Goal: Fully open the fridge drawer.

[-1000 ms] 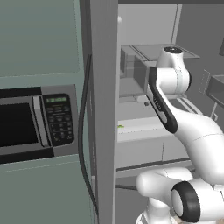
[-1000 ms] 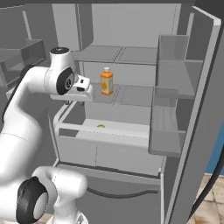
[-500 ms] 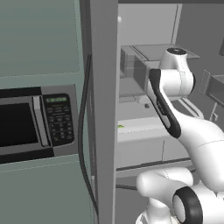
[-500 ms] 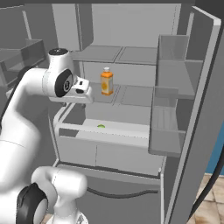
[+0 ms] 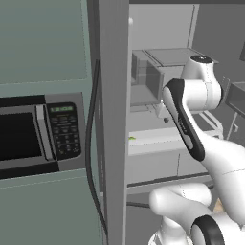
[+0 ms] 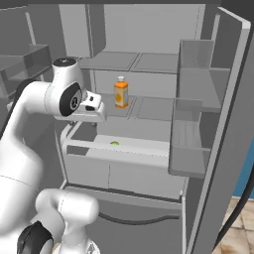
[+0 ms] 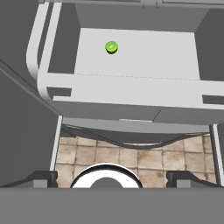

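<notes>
One microwave [image 5: 36, 136] sits at the far left of the left base view, beside the fridge's open door edge. Rightward, the gripper [image 6: 92, 108] hovers above the fridge drawer [image 6: 116, 151], apart from it; whether its jaws are spread or closed cannot be made out. A small green thing [image 7: 111, 47] lies near the drawer's middle. An orange bottle [image 6: 121, 93] stands on the shelf above.

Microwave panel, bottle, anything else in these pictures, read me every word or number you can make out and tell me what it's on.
None can be read.
Microwave keypad: button marks and a green display, too small and blurred.
Orange bottle: pale label, no legible text.
Fridge drawer: plain front, no text.
</notes>
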Controlling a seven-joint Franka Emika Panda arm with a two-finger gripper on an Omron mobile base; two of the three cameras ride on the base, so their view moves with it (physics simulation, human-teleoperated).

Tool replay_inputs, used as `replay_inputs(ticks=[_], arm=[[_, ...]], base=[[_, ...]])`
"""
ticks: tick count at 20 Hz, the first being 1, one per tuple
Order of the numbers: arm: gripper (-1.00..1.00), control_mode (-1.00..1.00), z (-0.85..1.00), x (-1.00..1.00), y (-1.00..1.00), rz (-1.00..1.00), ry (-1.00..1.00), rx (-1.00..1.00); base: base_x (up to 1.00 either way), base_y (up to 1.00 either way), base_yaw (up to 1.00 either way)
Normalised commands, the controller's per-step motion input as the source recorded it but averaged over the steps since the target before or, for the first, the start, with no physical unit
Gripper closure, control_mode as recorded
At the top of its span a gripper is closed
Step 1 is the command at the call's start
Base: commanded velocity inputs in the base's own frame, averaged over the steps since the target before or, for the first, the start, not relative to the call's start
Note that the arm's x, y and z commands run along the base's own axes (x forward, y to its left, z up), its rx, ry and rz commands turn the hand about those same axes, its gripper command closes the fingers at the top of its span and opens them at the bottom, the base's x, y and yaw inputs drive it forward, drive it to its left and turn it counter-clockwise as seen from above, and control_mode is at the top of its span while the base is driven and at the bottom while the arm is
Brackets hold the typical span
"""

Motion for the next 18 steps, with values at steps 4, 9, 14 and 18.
replay_inputs(ticks=[4, 9, 14, 18], arm=[[-1.0, -1.0, 0.0, 0.0, 0.0, 0.0, 0.0, 0.0], [-1.0, -1.0, 0.0, 0.0, 0.0, 0.0, 0.0, 0.0], [-1.0, -1.0, 0.0, 0.0, 0.0, 0.0, 0.0, 0.0], [-1.0, -1.0, 0.0, 0.0, 0.0, 0.0, 0.0, 0.0]], base=[[0.0, 0.0, 0.0], [0.0, 0.0, 0.0], [0.0, 0.0, 0.0], [0.0, 0.0, 0.0]])
